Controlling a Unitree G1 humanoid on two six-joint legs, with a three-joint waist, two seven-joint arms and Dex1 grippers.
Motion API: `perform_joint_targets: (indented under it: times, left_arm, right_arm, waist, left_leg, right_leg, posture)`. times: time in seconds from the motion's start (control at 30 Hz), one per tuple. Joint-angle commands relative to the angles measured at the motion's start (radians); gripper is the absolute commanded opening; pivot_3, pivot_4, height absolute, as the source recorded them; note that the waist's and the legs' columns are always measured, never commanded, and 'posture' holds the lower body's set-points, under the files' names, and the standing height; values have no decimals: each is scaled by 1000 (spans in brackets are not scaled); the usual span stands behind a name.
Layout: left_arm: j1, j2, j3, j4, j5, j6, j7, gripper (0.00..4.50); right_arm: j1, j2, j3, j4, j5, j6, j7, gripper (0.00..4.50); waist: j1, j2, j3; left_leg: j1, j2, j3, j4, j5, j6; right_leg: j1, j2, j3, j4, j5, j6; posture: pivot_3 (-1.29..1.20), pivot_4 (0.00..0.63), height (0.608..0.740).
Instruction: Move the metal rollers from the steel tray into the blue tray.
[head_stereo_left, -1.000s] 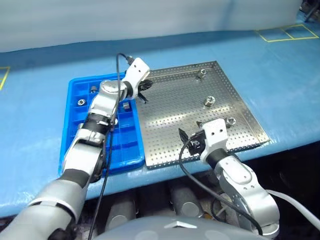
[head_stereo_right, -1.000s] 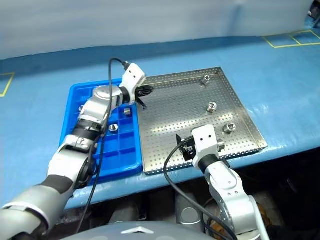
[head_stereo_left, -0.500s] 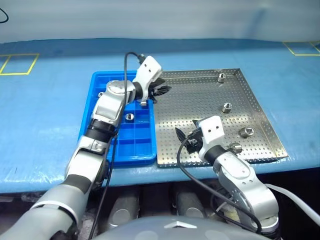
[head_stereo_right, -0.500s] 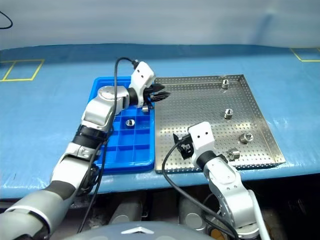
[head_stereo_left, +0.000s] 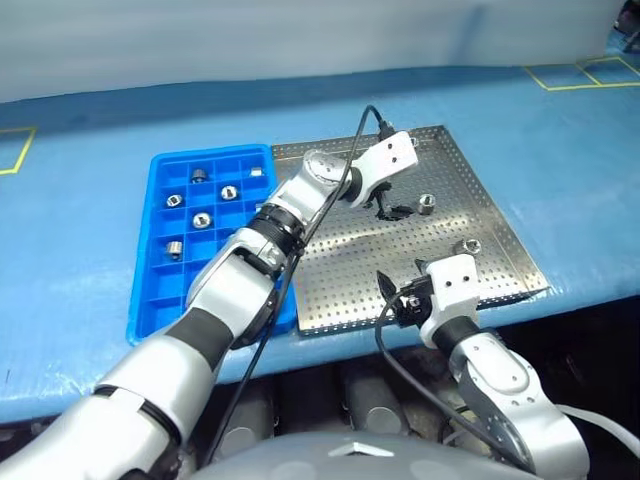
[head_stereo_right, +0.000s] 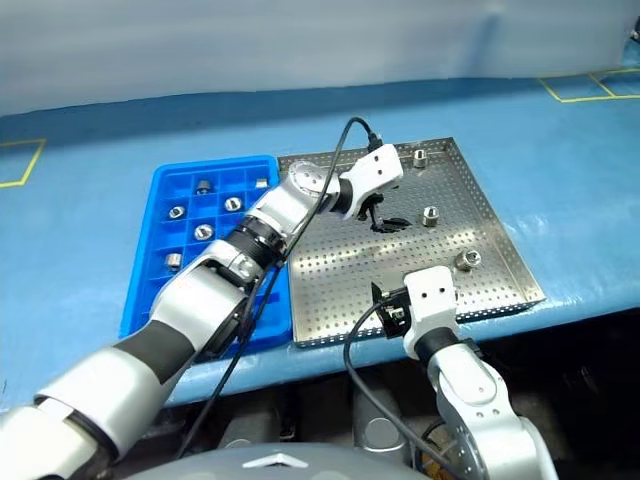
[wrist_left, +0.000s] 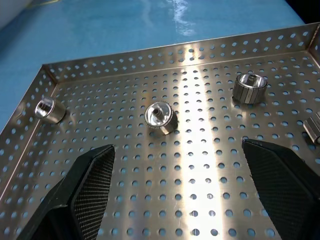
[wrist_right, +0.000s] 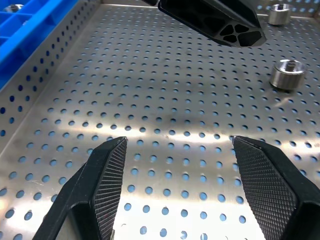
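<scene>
Left wrist view looks along the left tool (wrist_left: 175, 195), its fingers spread wide and empty above the steel tray (head_stereo_left: 340, 285), with three metal rollers (wrist_left: 160, 117) standing ahead of it. From the head views, that tool (head_stereo_left: 390, 212) hangs over the tray's middle, near a roller (head_stereo_left: 425, 203). The right tool (wrist_right: 175, 185) sits at the tray's near edge, fingers apart and holding nothing. At least six rollers (head_stereo_left: 201, 220) lie in separate compartments of the blue tray (head_stereo_left: 145, 290), which rests on the blue surface (head_stereo_left: 80, 240) just beside the steel tray.

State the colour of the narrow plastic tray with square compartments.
Bright blue plastic tray; clearest in the left eye view.
</scene>
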Motion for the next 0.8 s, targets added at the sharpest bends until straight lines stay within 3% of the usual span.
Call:
perform_joint_targets:
  times: [0.03,0.4,0.67,0.8]
  left_arm:
    - [-49,-43,13,87,36,-64,95,4466]
    - [-83,-104,74,206,73,-86,366,4466]
    - [-74,-110,98,226,91,-44,426,4466]
    - [-65,-110,139,210,52,-65,330,4466]
  right_arm:
    - [16,18,3,-52,-13,-29,-30,3599]
    - [57,45,35,-60,-37,-62,-73,3599]
    - [54,52,45,-51,-43,-74,-79,3599]
    - [54,55,42,-48,-42,-75,-78,3599]
  waist:
    - [-25,0,0]
    - [-175,0,0]
    - [-228,-1,0]
    - [-239,-1,0]
  left_leg:
    - [0,0,0,0,0,0]
    - [0,0,0,-1,-1,1]
    - [0,0,0,-3,-1,1]
    - [0,0,0,-3,-1,1]
  right_leg:
    - [0,0,0,0,0,0]
    - [0,-1,1,-1,0,3]
    - [0,-1,1,-2,0,3]
    - [0,-1,1,-2,-1,4]
  posture:
    - [-392,150,740]
    - [-447,150,740]
    - [-450,150,740]
    - [-438,150,740]
